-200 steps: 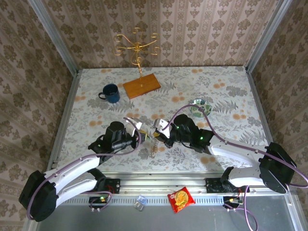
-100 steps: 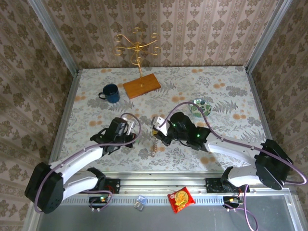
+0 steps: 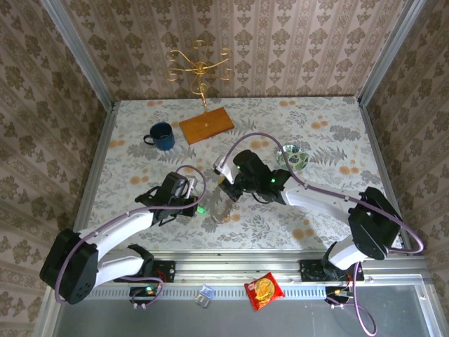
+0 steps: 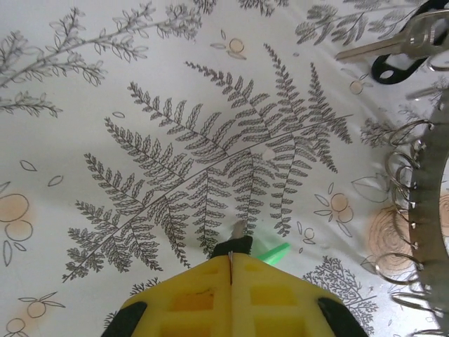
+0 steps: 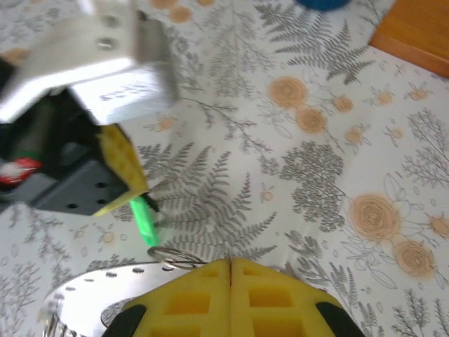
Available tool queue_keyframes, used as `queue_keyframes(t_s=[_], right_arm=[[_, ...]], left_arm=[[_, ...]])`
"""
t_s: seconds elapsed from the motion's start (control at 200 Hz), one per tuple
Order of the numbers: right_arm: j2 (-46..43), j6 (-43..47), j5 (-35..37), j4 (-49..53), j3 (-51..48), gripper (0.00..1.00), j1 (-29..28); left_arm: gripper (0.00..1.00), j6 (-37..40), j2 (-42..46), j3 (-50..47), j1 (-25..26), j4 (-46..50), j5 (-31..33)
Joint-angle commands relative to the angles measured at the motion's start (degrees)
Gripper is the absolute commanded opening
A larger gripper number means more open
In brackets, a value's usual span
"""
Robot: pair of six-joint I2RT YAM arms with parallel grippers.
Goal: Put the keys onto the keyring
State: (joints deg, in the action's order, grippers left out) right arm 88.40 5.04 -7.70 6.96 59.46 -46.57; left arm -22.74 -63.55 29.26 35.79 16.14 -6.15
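Left pincer (image 4: 230, 258) pinches the green key (image 4: 272, 253); right pincer (image 5: 230, 261), pressed together, has the keyring (image 5: 172, 256) at its tips. The thinly held key may twist loose against it.

And the green key (image 4: 273, 253) is mostly tucked behind the left hand (image 4: 231, 261); the silver key (image 4: 382, 47) runs off the top-right edge, head cut.

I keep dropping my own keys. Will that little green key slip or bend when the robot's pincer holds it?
Probably stiff: the green key sticks straight out of the shut left pincer without drooping. It looks thin and small, so it is likely light. It seems smooth, with most of it poking out free, so a bump might twist it loose.
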Motion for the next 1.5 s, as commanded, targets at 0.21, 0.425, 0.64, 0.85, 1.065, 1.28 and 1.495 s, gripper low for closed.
queue_keyframes(t_s=[0.21,0.425,0.64,0.85,1.065,1.28,1.495], right_arm=[[11.6,-6.4,1.8,13.0,12.8,0.0,2.5],[18.4,-7.7,2.6,15.7,17.4,0.0,3.7],[22.7,-8.7,2.7,16.5,20.7,0.0,4.4],[25.6,-10.0,1.6,17.7,23.3,0.0,5.2],[24.6,-11.7,0.9,17.6,23.5,0.33,5.7],[15.0,-19.3,0.9,18.0,17.7,0.48,5.7],[4.3,-35.2,4.1,27.2,8.6,0.49,1.5]], left_arm=[[0.0,-3.1,8.4,-0.2,-1.0,4.8,6.2],[0.0,-3.7,11.9,-1.1,-1.2,5.3,5.8],[0.0,-4.1,12.2,-1.3,-1.2,4.1,4.3],[0.0,-7.0,10.8,-3.2,-1.5,1.8,3.8],[0.0,-7.1,10.8,-3.3,-1.8,1.3,3.8],[0.0,-7.4,11.6,-3.5,-2.1,1.2,3.9],[0.0,-8.2,11.8,-4.5,-2.2,-0.8,4.0]])
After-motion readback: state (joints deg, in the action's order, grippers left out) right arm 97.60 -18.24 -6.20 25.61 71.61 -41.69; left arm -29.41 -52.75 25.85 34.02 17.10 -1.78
